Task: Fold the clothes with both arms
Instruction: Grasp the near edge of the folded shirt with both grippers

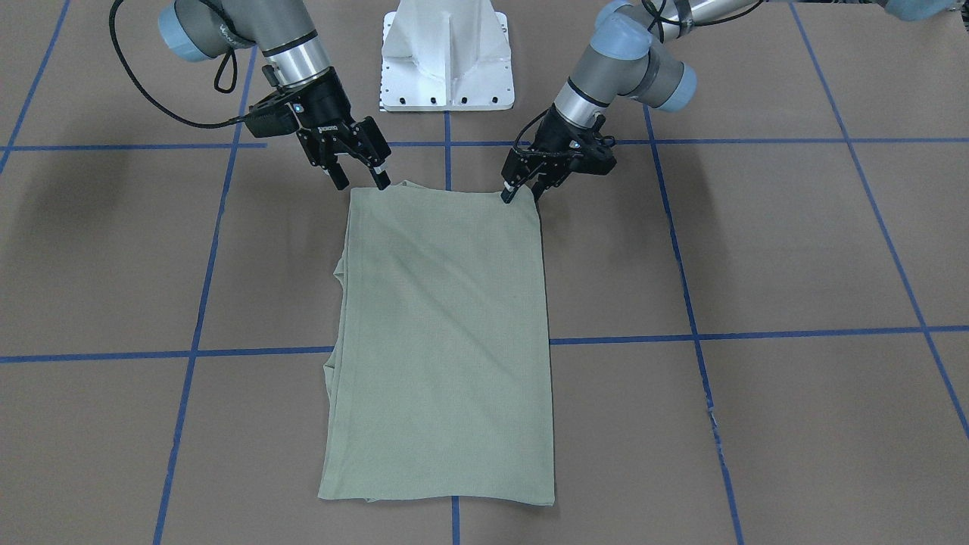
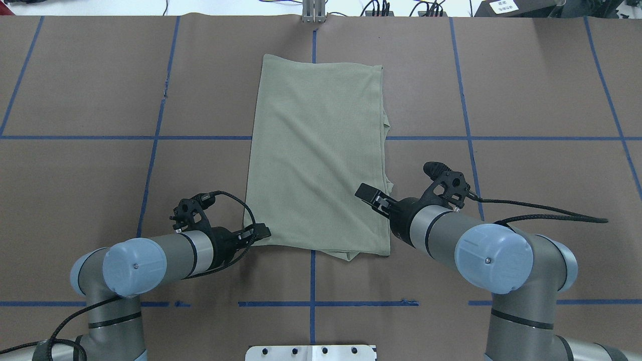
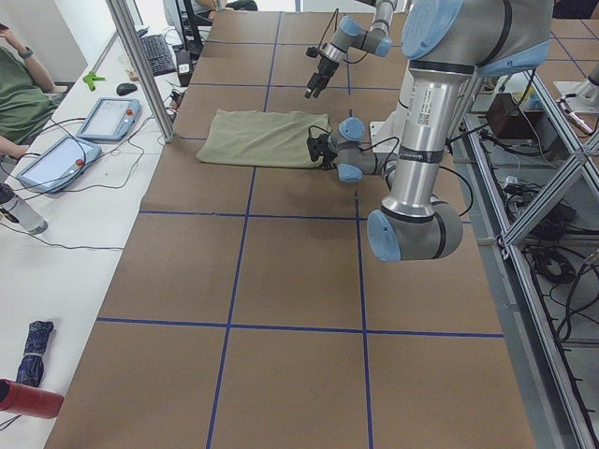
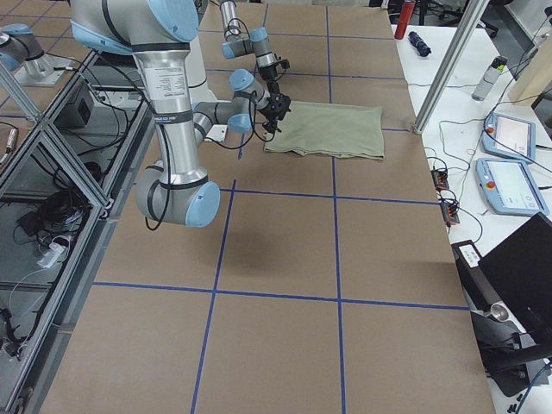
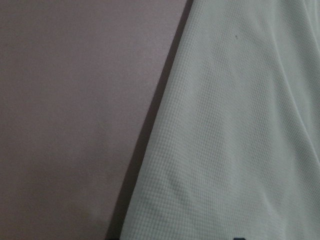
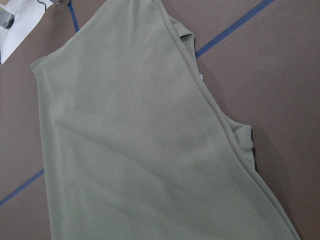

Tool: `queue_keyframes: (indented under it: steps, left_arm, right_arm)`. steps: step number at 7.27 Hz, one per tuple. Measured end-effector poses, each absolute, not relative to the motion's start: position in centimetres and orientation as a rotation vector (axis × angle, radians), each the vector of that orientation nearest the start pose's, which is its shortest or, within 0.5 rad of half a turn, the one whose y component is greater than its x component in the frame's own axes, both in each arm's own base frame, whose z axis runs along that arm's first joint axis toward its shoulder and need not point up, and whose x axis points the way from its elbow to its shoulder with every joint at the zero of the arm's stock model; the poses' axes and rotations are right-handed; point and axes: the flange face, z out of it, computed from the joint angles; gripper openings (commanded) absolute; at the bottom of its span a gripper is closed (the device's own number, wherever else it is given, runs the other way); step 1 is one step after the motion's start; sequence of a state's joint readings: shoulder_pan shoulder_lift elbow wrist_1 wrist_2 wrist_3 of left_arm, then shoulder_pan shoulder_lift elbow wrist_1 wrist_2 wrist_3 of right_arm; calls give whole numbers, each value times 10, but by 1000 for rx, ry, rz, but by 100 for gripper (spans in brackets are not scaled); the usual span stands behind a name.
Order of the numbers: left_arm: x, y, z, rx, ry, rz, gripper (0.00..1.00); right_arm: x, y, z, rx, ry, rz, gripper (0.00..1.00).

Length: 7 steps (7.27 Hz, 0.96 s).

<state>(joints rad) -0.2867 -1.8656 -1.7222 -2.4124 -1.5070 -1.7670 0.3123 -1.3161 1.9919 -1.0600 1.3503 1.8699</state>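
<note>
Shirt (image 1: 447, 341) lies flat on the table (image 1: 757, 250), folded into a long narrow panel. Its near short edge sits at our fingertips and its length runs straight away from them.

Our left gripper (image 1: 522, 191) is down at its corner of that edge, right against the cloth. Its wrist view shows only fabric and table close up, so we cannot tell whether it has closed on the corner. Our right gripper (image 1: 362, 180) hangs higher, over the opposite corner, jaws spread wide and holding nothing. Along the long edge ahead of it, tucked-in layers poke out a little past the panel.

We judge the step in hand to be taking both near corners, so that the panel can be folded in half away from us. To do it well, we should lower the right gripper straight onto its corner and bite deep enough to catch every layer. Then we should lift both corners together at one height, keeping the edge between them lightly taut. The loose tucked layers on the right are what we think most likely to slip out.
</note>
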Motion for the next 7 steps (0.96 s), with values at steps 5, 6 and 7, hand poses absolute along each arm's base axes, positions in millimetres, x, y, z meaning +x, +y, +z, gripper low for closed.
queue_keyframes:
  steps: [5,6,7]
  left_arm:
    - [532,-305,327,127,1307,-452,0]
    - [532,-305,326,127,1309,-452,0]
    - [531,-305,325,127,1312,-452,0]
  right_arm:
    - [-494,-305,284,133,-1059,742,95]
    - [-511,-295,285,111,-1006,747,96]
    - [-528,-284,288,100,-972,747,96]
